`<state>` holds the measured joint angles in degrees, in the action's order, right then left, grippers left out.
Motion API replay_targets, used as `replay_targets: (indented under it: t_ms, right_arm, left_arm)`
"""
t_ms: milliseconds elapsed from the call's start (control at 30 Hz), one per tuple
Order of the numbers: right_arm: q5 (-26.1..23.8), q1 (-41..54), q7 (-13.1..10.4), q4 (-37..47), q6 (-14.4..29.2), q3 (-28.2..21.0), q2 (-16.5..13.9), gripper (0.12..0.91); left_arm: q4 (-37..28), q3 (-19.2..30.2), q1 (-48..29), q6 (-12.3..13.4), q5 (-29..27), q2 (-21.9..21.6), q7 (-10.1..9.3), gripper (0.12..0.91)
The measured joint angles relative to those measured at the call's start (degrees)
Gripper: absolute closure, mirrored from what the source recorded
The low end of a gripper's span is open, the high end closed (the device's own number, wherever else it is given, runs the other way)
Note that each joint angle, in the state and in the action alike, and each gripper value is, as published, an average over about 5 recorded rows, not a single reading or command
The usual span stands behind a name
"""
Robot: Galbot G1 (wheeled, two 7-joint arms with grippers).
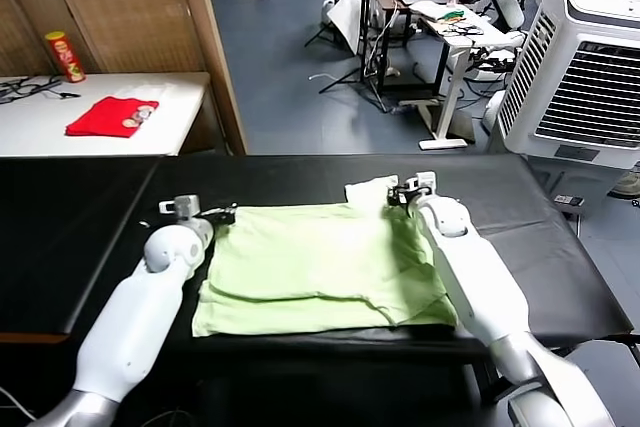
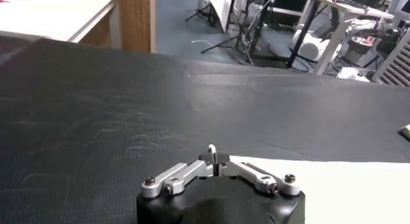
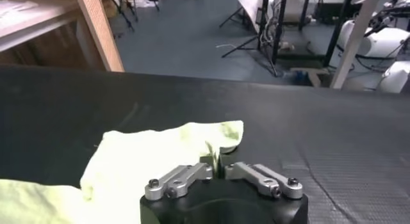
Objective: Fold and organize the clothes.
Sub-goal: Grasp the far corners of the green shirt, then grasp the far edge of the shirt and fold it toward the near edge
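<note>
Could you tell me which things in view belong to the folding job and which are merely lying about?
Belongs to the job:
- pale green shirt, spread on the black table
- left gripper, jaws shut at the shirt's far left corner
- right gripper, jaws shut at its far right corner

Just lying about:
- red folded cloth on the white side table
- snack can
- white air cooler

Head camera looks down; wrist cameras skim the shared black table (image 1: 300, 172).
</note>
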<state>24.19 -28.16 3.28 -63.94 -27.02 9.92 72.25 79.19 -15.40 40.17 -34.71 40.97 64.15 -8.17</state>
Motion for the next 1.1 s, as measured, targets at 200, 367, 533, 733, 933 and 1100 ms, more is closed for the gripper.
replay_targets:
  t_ms: [200,367,533,733,933,1100]
  right_arm:
    - [1.14,-4.13,2.15,-6.72,3.9,2.06,-2.72,0.903]
    - [4.39,-9.01,2.02,-14.37,2.63,3.9,-5.71,0.903]
    - [8.5,-14.55,-2.27,-22.66,-1.94,5.33,-8.82,0.903]
    - [12.81,-20.35,-6.51,-30.74,-8.95,7.31,-11.87,0.903]
    - [13.1,-25.55,-7.65,-37.22,-11.71,9.0,-14.28,0.903]
    - [13.13,-29.88,-9.47,-42.39,-13.93,10.18,-16.0,0.903]
  left_arm:
    - [6.89,-2.09,3.02,-0.1,2.08,-1.75,-0.97,0.901]
    - [14.74,-4.32,8.06,0.07,2.98,-3.84,-1.5,0.901]
    - [22.73,-7.2,14.75,0.12,3.91,-5.7,-2.38,0.901]
    - [30.6,-10.67,22.39,0.01,2.4,-6.14,-2.73,0.901]
    - [36.3,-14.13,29.46,-0.27,0.44,-5.81,-2.78,0.901]
    - [40.05,-16.67,35.3,-0.54,-1.14,-5.18,-2.48,0.901]
